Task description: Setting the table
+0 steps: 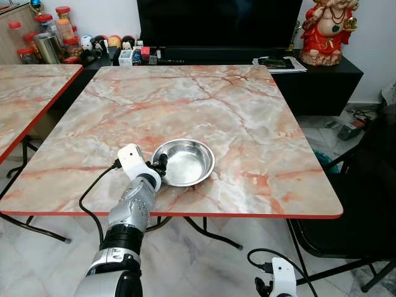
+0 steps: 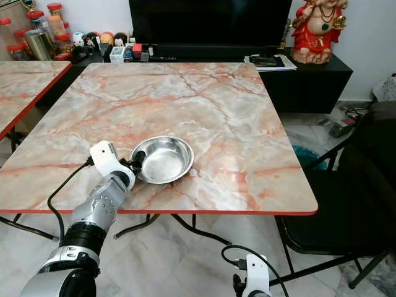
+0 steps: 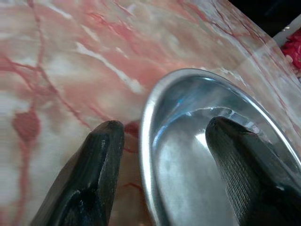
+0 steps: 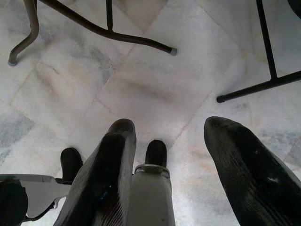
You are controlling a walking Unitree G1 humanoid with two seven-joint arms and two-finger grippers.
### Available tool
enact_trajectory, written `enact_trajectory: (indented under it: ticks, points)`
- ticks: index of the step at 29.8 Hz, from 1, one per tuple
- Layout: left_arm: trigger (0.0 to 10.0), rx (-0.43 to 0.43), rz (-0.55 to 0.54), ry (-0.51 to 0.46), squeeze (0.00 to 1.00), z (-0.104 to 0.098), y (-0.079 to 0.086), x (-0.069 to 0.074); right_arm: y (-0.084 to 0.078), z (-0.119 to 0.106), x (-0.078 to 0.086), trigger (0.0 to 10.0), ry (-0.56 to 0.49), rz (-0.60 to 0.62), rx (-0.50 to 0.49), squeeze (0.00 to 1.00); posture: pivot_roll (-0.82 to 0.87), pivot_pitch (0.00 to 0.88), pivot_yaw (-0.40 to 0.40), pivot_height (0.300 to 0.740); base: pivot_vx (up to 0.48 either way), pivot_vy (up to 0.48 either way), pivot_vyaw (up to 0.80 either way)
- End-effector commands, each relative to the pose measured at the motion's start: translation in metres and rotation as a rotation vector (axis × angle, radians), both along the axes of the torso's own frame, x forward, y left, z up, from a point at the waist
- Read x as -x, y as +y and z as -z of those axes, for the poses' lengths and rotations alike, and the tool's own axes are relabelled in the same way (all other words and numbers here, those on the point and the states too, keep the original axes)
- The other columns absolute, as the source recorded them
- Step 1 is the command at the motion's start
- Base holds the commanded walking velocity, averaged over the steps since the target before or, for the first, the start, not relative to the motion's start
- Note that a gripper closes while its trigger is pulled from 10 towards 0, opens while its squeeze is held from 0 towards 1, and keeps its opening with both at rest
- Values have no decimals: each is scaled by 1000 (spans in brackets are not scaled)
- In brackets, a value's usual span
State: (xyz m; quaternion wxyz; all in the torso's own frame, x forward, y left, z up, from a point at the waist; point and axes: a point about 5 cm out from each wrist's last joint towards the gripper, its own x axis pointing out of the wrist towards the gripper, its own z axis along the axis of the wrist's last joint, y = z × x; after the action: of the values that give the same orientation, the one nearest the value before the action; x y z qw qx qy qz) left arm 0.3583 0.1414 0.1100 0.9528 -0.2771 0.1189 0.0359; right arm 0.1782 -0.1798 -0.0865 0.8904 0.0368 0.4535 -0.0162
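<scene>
At the table's near edge, left gripper [image 1: 162, 166] straddles (fingers spread) the steel bowl's [image 1: 185, 162] rim.

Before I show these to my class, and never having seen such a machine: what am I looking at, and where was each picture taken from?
This is a walking humanoid robot with two silver arms, each ending in two black fingers. The two wide pictures come from its head camera, looking down at a marble-patterned table. On it sits a steel bowl near the front edge. The left gripper is at the bowl's rim. The close-up comes from that wrist: one finger outside the rim, the other inside the bowl, not closed on it. The last picture is from the right wrist: the right gripper hangs idle, open, over the tiled floor.
</scene>
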Motion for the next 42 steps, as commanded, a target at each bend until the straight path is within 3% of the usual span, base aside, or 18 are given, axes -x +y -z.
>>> enact_trajectory:
  ticks: [1,2,3,5,7,11,12,13,14,15,16,23,28,34,36,42]
  points:
    - [10000,-6,-27,-15,263,-7,9,1,0,-2,-5,10000,-8,-4,-1,0,-6,0,-12,740,0,0,0]
    - [10000,-9,-30,-22,263,-8,11,2,0,-2,-5,10000,-9,-4,-1,0,-6,0,-12,740,0,0,0]
    - [10000,-30,-42,-28,0,-10,15,3,0,-2,-5,10000,-9,-6,-1,0,-6,0,-11,740,0,0,0]
    - [10000,-63,-57,-35,0,-12,21,4,0,-2,-5,10000,-10,-7,0,0,-5,0,-11,740,0,0,0]
    - [10000,-126,-119,-71,0,-19,42,8,-1,-3,-6,10000,-11,-12,3,0,-6,0,-11,740,0,0,0]
    - [10000,-153,-188,-136,0,-28,59,11,-1,-3,-6,10000,-12,-14,5,0,0,0,-13,740,0,0,0]
    - [10000,-188,-223,-185,0,-34,68,13,-1,-3,-7,10000,-14,-15,5,0,4,0,-15,740,0,0,0]
    - [10000,-307,-261,-240,0,-39,80,17,-1,-3,-7,10000,-16,-17,5,0,7,0,-17,740,0,0,0]
    - [10000,-307,-261,-240,0,-39,80,17,-1,-3,-7,10000,-16,-17,5,0,7,0,-17,740,0,0,0]
    - [10000,-466,-245,-277,0,-38,83,21,-1,-4,-8,10000,-18,-21,5,0,12,0,-20,740,0,0,0]
    - [10000,-565,-217,-301,0,-35,81,24,0,-4,-9,10000,-22,-25,4,0,15,0,-22,740,0,0,0]
    - [10000,-717,-121,-308,0,-15,65,31,0,-8,-16,10000,-49,-16,-3,0,6,0,-20,740,0,0,0]
    - [10000,-695,-105,-377,0,-16,53,29,-2,-9,-18,10000,-57,-3,1,0,3,0,-25,740,0,0,0]
    - [10000,-685,-109,-388,0,-17,51,28,-2,-9,-18,10000,-58,0,0,0,1,0,-24,740,0,0,0]
    - [10000,-645,-116,-384,0,-18,49,26,-4,-9,-16,10000,-57,12,2,0,-4,0,-23,740,0,405,0]
    - [10000,-650,-114,-395,0,-20,48,23,-4,-8,-14,10000,-53,16,2,0,-5,0,-19,740,0,480,0]
